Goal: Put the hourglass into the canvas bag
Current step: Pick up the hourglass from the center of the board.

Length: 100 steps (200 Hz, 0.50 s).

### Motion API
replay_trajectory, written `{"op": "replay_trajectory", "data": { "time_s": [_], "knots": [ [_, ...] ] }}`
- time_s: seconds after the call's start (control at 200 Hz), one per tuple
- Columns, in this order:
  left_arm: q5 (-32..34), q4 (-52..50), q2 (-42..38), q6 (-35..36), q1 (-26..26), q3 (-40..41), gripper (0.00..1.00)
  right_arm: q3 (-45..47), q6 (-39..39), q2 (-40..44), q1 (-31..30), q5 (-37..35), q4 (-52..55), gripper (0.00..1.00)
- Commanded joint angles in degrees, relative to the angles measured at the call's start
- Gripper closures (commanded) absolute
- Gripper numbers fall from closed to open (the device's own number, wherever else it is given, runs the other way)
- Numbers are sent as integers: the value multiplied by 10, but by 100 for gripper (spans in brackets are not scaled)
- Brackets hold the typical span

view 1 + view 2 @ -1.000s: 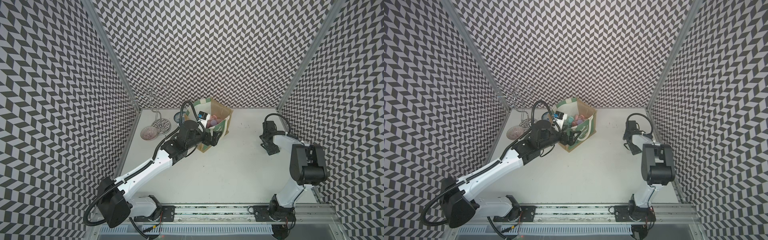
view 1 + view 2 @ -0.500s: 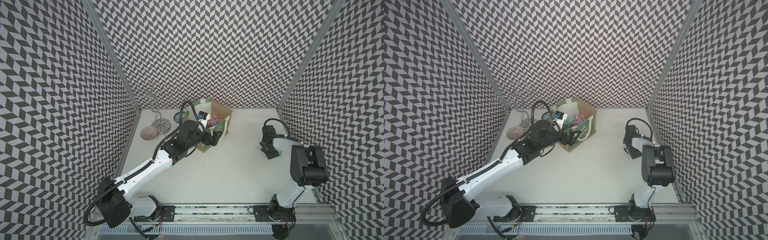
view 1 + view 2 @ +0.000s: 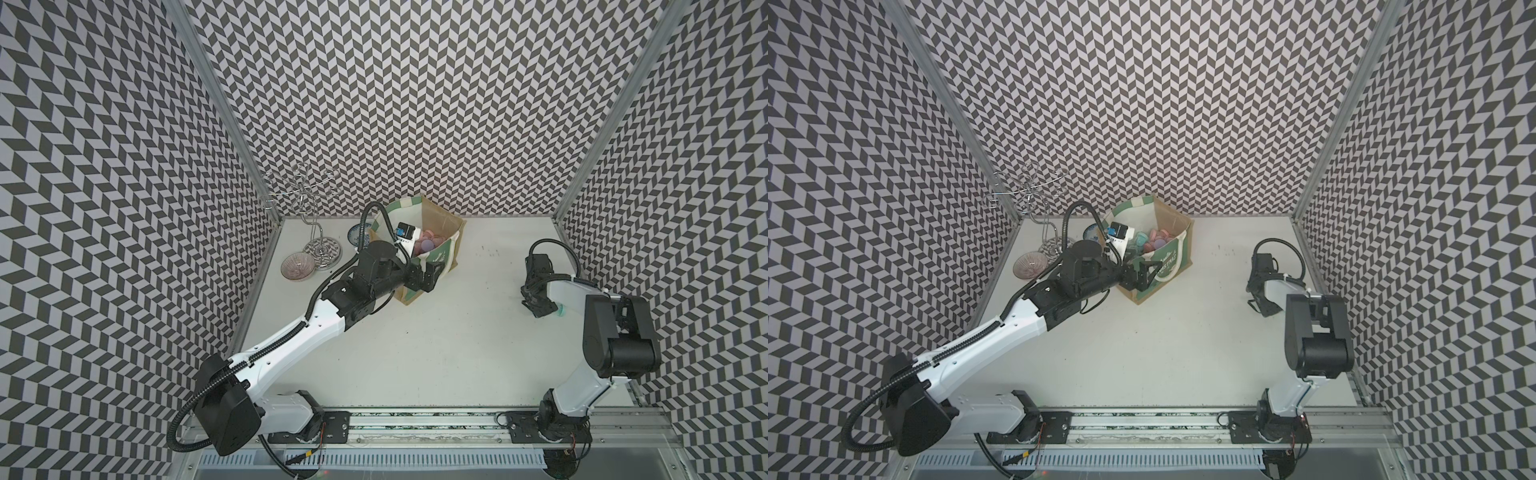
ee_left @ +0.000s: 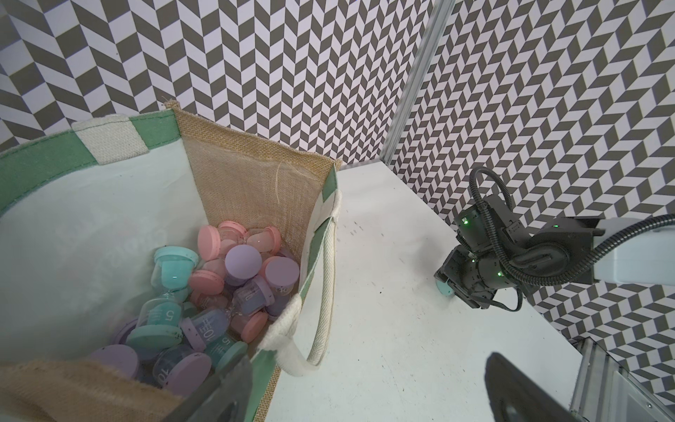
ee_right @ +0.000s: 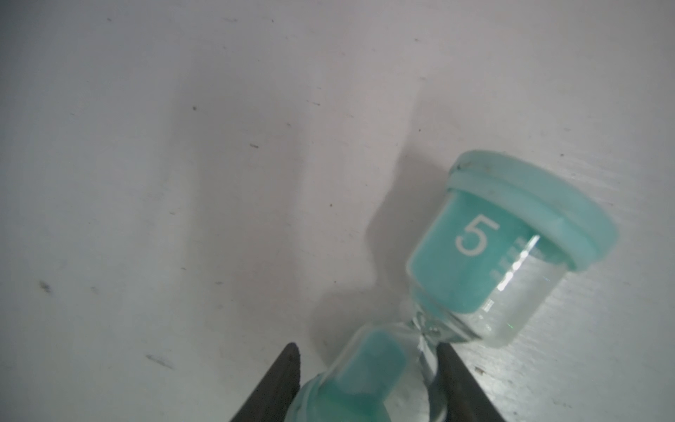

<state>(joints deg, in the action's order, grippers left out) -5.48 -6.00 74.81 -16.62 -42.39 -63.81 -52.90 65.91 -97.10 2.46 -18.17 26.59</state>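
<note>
Down on the white table, well apart from the canvas bag, the right gripper is pinching a teal hourglass that is lying on its side. Its dark fingers are pressing in on either side of the bulb nearest the wrist, beside the glass neck, while the far bulb, marked "5" and part full of teal sand, is pointing away. The timer is resting on the surface, not yet lifted. Taking it low and near the narrow part looks meant to keep the round glass from rolling out. Across the table the left gripper is hovering at the bag's near front corner, jaws spread wide and clamped on nothing. One finger is sitting at the striped rim beside the white rope handle and the other is out over bare table, apparently bracing the soft tote so its mouth is gaping; whether it is touching the cloth cannot be told. Inside, against the white lining, a heap of pink, lilac and teal hourglasses is already covering the bottom, some marked "5" and "10". Beside the bag, toward the back corner, a wire stand, a pinkish glass bowl and a patterned dish are sitting unused.
</note>
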Motion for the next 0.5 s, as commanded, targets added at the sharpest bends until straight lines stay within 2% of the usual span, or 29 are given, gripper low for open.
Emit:
{"op": "replay_trajectory", "data": {
  "time_s": [0.0, 0.26, 0.496],
  "knots": [
    [-5, 16, -7, -8, -3, 2, 1, 17, -21, 14, 3, 29, -28, 59],
    [-7, 18, -4, -9, -3, 3, 1, 34, -62, 43, 3, 49, -58, 69],
    [-6, 19, 0, -9, -3, 3, 1, 59, -111, 85, 0, 62, -79, 69]
  ]
}}
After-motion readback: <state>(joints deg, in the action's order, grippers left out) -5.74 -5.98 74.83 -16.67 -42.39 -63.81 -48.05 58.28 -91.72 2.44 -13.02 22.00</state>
